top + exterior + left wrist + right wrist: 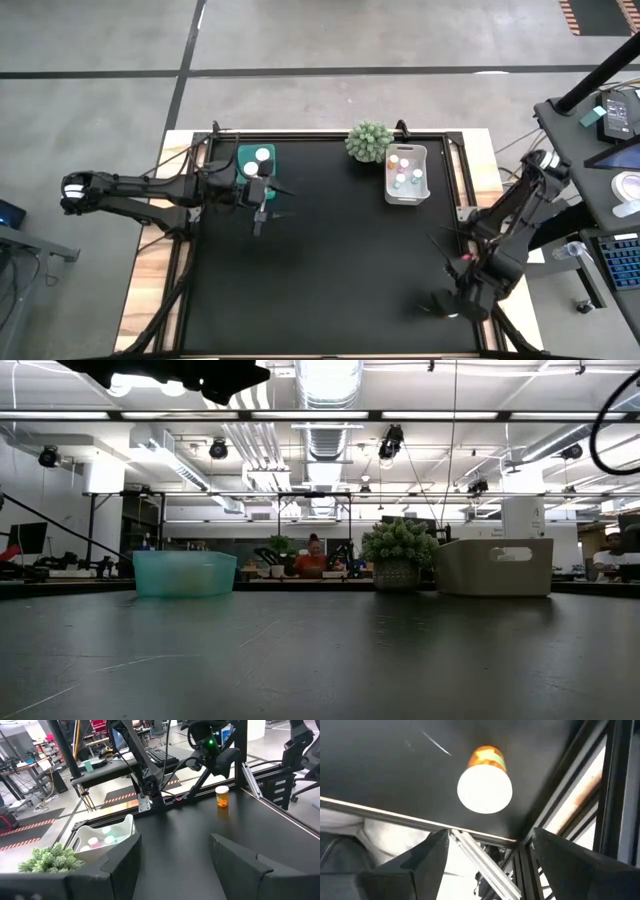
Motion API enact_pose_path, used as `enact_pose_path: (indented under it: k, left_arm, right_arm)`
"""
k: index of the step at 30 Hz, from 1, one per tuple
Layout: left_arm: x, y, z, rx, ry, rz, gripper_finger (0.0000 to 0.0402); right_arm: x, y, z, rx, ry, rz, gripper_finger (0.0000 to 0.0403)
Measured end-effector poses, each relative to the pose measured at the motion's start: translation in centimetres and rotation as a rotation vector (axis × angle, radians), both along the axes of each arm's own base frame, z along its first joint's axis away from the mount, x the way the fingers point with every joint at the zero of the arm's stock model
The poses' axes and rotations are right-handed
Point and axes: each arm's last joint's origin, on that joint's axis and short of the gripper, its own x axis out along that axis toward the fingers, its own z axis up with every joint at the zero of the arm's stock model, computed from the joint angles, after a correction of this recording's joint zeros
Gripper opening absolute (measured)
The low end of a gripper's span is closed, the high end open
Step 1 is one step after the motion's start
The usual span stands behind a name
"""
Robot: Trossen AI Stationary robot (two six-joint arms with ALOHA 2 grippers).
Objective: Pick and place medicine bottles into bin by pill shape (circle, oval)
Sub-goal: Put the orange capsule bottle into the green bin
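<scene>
The black mat (330, 260) lies bare across its middle and front. Along its far edge stand obstacles: a teal bin (256, 160), a plant (369, 141) and, touching the plant, a white bin (407, 174). One bottle (222, 796) stands at the mat's near right corner.

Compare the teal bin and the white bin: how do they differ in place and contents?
The teal bin sits by the left gripper; the white bin sits beside the green plant. The teal bin shows about two white caps, the white bin several. Both stand at the table's far edge.
</scene>
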Motion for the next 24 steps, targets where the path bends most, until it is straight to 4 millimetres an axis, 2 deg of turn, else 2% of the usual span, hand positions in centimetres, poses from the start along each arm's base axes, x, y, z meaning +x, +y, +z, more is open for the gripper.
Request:
enact_pose_path:
  k: [8, 24]
  left_arm:
    - [0.0, 0.0, 0.0, 0.020, -0.003, 0.001, 0.0215]
    - [0.1, 0.0, 0.0, 0.021, 0.000, 0.002, 0.0215]
  right_arm:
    - [0.0, 1.0, -0.9, -0.048, -0.032, -0.035, 0.0310]
    - [1.3, 3.1, -5.1, -0.148, 0.012, 0.022, 0.0296]
